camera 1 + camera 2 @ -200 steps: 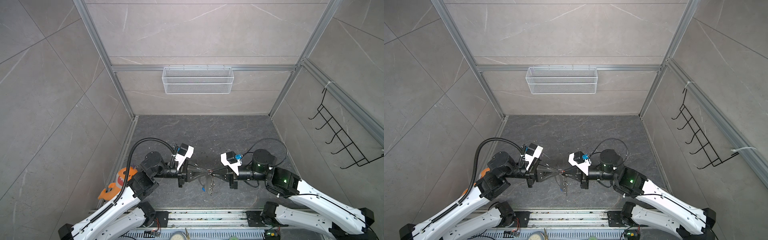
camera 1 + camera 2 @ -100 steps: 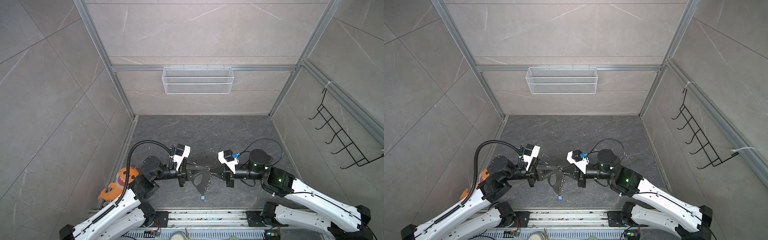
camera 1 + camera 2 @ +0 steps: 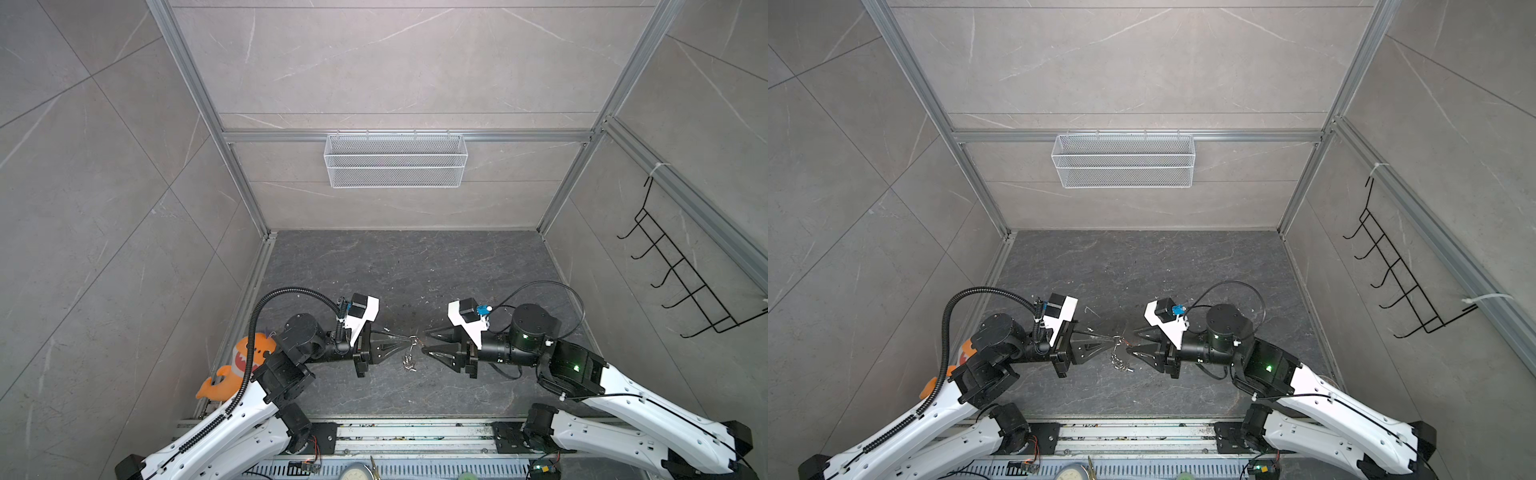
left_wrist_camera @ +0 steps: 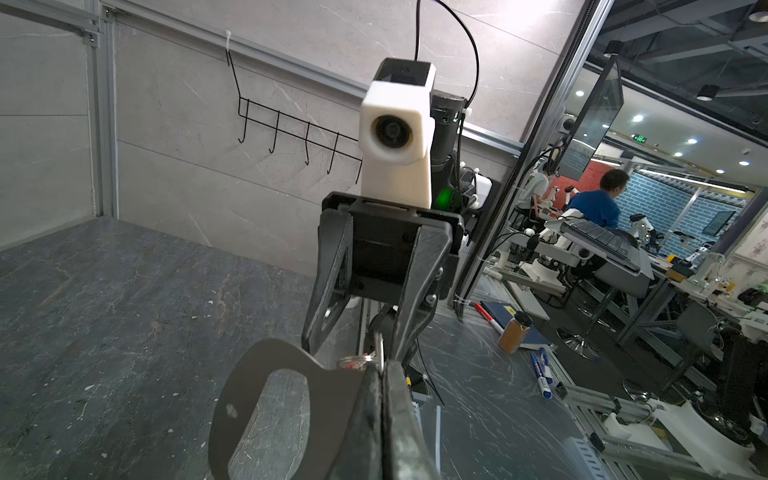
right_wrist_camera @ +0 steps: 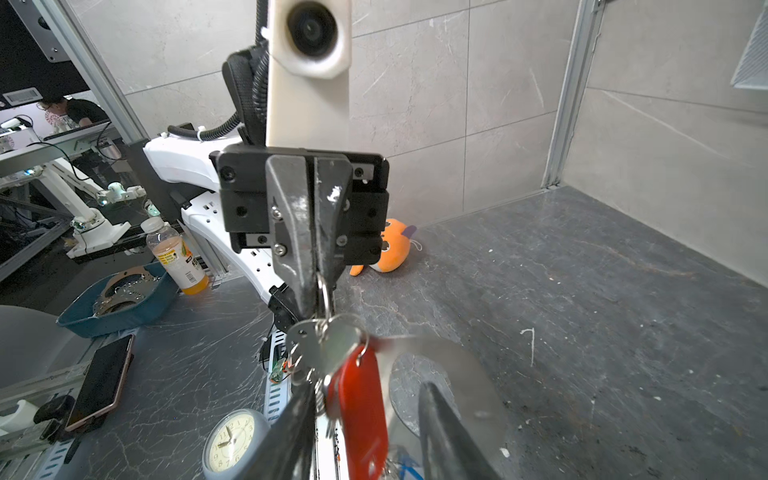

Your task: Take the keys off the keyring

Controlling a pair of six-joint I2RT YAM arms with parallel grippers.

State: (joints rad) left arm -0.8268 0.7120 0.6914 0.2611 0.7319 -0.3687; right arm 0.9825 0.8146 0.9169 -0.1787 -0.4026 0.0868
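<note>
My left gripper (image 4: 383,365) is shut on the keyring's wire ring, and the grey plate (image 4: 257,365) with its oval hole sticks out beside the jaws. In the right wrist view a silver key (image 5: 332,347) and its red tag (image 5: 361,411) hang from that ring, in front of the plate (image 5: 465,370). A bit of blue (image 5: 405,467) shows below the red tag. My right gripper (image 5: 368,386) is open, with the red tag between its fingers. In both top views the two grippers (image 3: 409,340) (image 3: 424,343) face tip to tip, and the chain (image 3: 409,363) dangles under them.
An orange plush toy (image 3: 239,365) lies against the left wall. A white wire basket (image 3: 395,160) hangs on the back wall and a black hook rack (image 3: 685,282) on the right wall. A small clock (image 5: 235,440) sits by the front rail.
My right gripper has opened, let go of the bunch and drawn back very slightly to the right. The keyring, which hung lower with the blue tag under it, now swings from the left gripper alone.
</note>
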